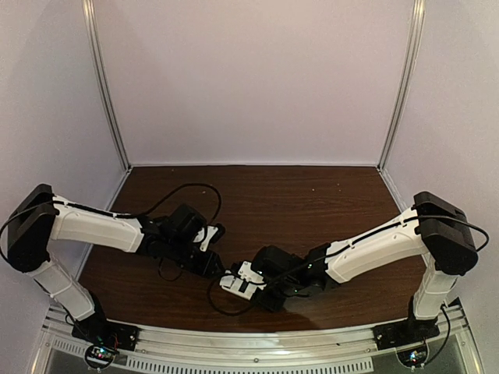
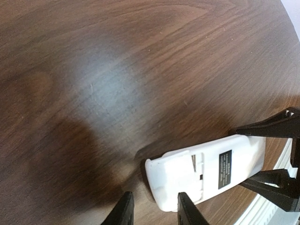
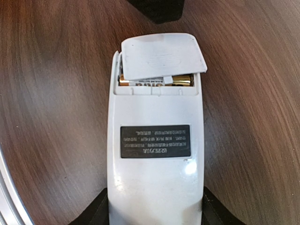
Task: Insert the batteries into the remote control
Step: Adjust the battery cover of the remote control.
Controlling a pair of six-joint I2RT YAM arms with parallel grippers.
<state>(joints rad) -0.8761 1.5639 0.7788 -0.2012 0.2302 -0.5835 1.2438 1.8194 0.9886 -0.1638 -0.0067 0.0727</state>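
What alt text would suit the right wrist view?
The right pincer grips a white remote control, back upward, over a wooden table. Its battery cover sits askew, gold batteries showing beneath.

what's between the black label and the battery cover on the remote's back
Bare white back of the remote, then a slit where the gold batteries show; in the right wrist view.

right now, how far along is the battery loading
Done: the batteries sit in the recess of the remote control. In hand: the right gripper clamps the remote back-up; the battery cover lies skewed over the recess, the left gripper at that end. Left: seat the cover.
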